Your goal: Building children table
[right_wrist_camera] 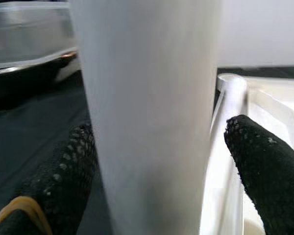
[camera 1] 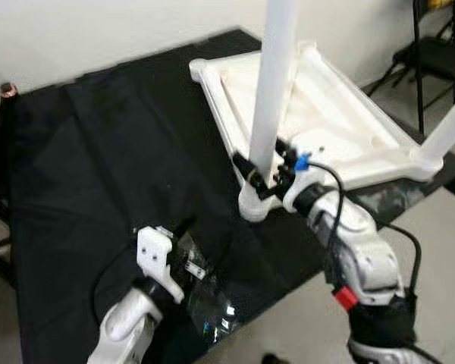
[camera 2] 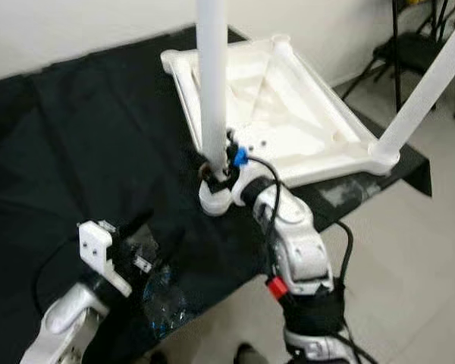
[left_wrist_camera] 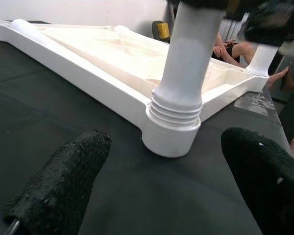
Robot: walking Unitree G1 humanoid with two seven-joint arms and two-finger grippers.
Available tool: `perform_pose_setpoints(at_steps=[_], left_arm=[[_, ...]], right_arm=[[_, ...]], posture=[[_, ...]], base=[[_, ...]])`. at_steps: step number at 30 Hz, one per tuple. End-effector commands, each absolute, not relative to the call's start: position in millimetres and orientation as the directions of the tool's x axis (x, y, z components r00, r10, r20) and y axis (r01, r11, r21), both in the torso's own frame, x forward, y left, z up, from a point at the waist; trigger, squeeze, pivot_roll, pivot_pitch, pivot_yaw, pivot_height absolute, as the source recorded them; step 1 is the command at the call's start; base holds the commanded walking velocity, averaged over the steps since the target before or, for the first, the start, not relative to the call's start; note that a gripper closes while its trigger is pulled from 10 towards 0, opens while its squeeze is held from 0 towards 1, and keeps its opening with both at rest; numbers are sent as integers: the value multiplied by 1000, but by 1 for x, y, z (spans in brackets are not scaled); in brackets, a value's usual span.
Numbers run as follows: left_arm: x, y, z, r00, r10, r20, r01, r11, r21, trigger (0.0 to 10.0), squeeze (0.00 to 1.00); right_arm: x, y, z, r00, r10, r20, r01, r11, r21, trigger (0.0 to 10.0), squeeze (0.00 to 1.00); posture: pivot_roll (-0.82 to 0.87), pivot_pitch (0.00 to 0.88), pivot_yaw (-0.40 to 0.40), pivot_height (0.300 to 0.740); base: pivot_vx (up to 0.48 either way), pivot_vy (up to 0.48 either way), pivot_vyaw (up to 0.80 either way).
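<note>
The white table top (camera 1: 341, 114) lies upside down on a black cloth (camera 1: 98, 152). One white leg (camera 1: 271, 98) stands upright in the threaded socket (left_wrist_camera: 172, 128) at the top's near corner. My right gripper (camera 1: 265, 176) is around this leg just above the socket. Its fingers (right_wrist_camera: 264, 166) sit on either side of the leg (right_wrist_camera: 147, 112), with a thin gap at one finger. A second leg (camera 1: 451, 125) rises from the right corner. My left gripper (left_wrist_camera: 161, 196) is open and low over the cloth, facing the socket from a short way off.
Crinkled clear plastic (camera 1: 212, 303) lies on the cloth by my left gripper, near the front edge. A black folding chair (camera 1: 432, 53) stands at the back right on the grey floor. A person's legs (left_wrist_camera: 230, 49) show beyond the table top.
</note>
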State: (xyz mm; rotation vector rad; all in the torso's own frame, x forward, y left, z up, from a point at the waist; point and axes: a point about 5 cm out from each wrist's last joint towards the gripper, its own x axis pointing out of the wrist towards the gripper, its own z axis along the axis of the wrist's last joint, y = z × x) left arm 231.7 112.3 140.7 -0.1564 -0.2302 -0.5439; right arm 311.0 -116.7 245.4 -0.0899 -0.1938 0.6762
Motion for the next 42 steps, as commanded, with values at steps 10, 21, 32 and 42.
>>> perform_pose_setpoints(at_steps=[10, 21, 32, 42], left_arm=[[229, 113, 134, 843, -485, 230, 515, 852, -91, 10000, 0], [227, 112, 134, 844, -485, 226, 514, 853, -90, 10000, 0], [226, 113, 133, 844, -489, 222, 516, 852, -88, 10000, 0], [226, 114, 134, 844, -488, 222, 516, 852, -89, 10000, 0]], right_arm=[[345, -154, 267, 593, 803, 57, -774, 589, -232, 10000, 0], [350, -168, 279, 324, 942, -84, -919, 292, -266, 10000, 0], [347, -178, 268, 225, 964, -140, -953, 187, -240, 0, 0], [332, -187, 231, 299, 939, -172, -943, 264, -202, 0, 0]], posture=[[42, 202, 9, 740], [52, 207, 8, 740], [49, 193, 18, 740], [42, 194, 18, 740]], base=[[0, 0, 0], [0, 0, 0], [0, 0, 0], [0, 0, 0]])
